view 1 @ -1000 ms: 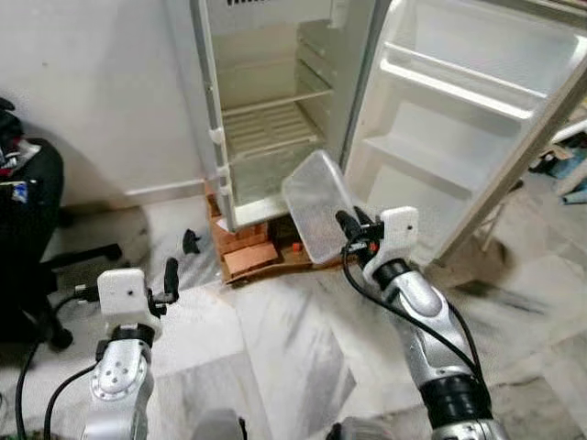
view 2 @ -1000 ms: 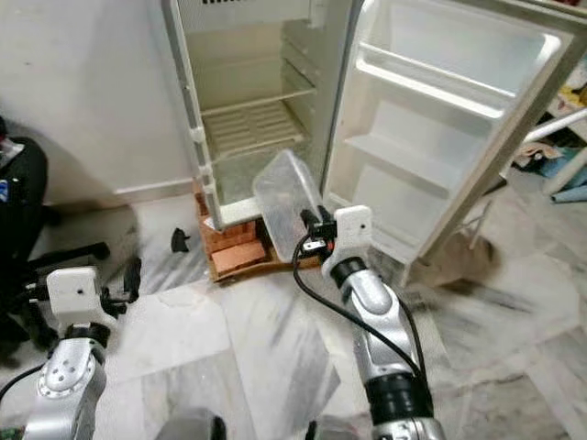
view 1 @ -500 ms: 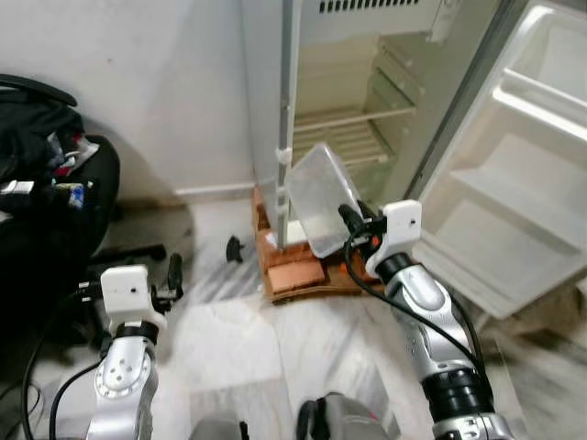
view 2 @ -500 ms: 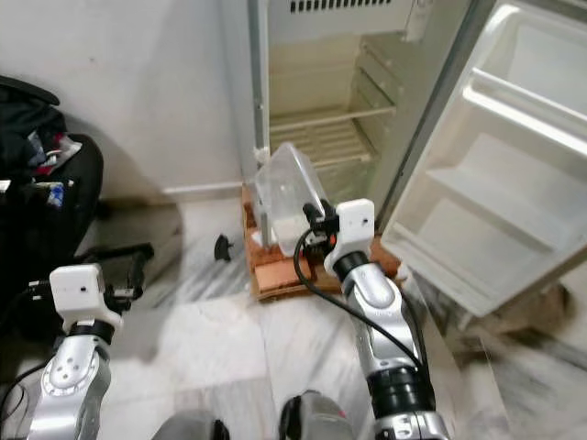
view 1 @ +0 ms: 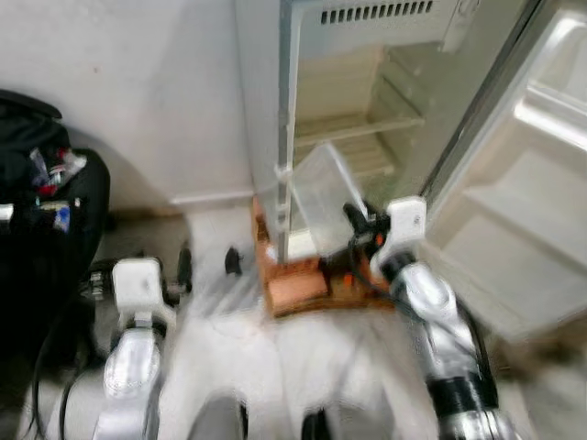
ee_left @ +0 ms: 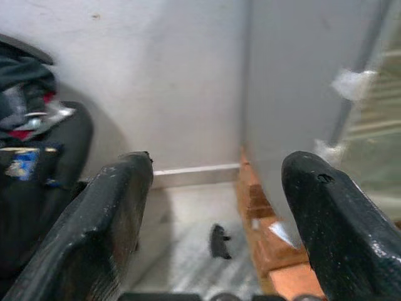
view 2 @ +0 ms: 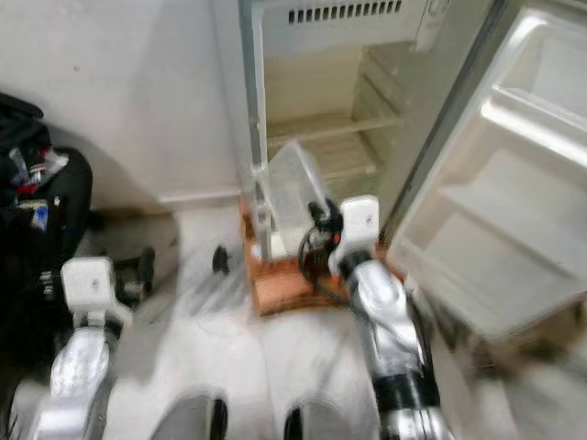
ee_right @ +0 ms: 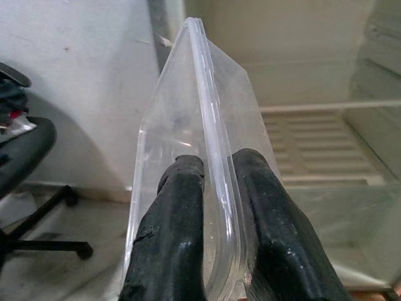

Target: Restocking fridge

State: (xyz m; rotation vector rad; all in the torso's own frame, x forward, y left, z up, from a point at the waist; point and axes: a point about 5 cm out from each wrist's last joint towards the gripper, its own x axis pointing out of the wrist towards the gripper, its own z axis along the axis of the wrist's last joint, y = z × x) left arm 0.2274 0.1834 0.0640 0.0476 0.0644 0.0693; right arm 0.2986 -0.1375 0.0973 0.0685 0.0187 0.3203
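Head views, blurred: right gripper [view 1: 353, 220] pinches the clear plastic container [view 1: 323, 197] by its rim, held up before the open fridge [view 1: 367, 110], with the door [view 1: 532, 183] at 3 o'clock. Left wrist view: left gripper [ee_left: 216, 207] fingers spread wide, nothing between them, facing the wall. Right wrist view: both fingers [ee_right: 178, 219] clamp the container's edge, shelves beyond.

The pale marble floor [view 1: 220, 321], across the lower half of the frame, carries a stack of reddish bricks [view 1: 295, 284] under the open fridge [view 1: 348, 110] at centre, a small black object [view 1: 233, 261] (too blurred to name) just left of them, and a black chair [view 1: 46, 238] at far left.
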